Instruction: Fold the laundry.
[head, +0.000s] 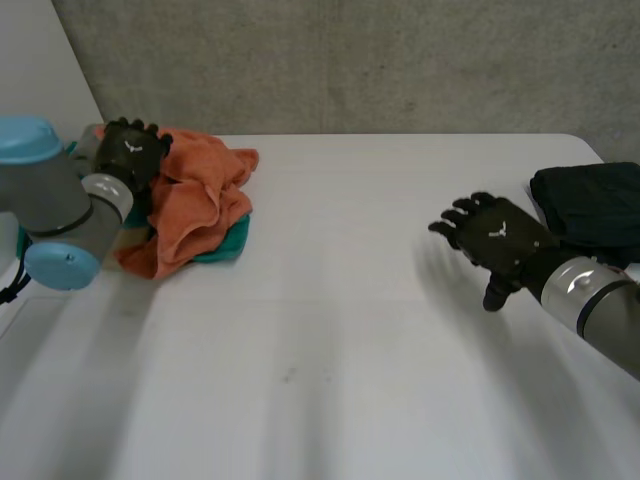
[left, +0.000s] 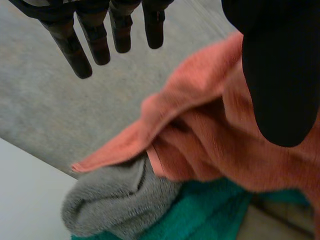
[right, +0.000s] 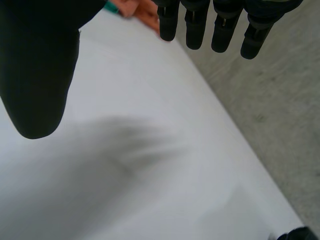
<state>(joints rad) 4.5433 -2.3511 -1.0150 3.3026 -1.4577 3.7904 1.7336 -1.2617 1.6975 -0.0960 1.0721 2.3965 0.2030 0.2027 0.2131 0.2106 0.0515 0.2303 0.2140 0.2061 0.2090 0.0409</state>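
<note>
step in hand, as judged: taking a piece from the unfolded pile. the orange towel (head: 195, 205) lies crumpled on a teal cloth (head: 225, 245) and a grey cloth (left: 110, 200) at the far left corner of the counter (head: 330, 330). the left robot hand (head: 133, 150) is over the towel, fingers straight, thumb spread, gripping nothing. the right robot hand (head: 497, 237) hovers over bare counter, fingers straight and empty, near a dark cloth (head: 595, 205). next move calls for lowering the left robot hand, pinching a towel edge and drawing it to the middle.
</note>
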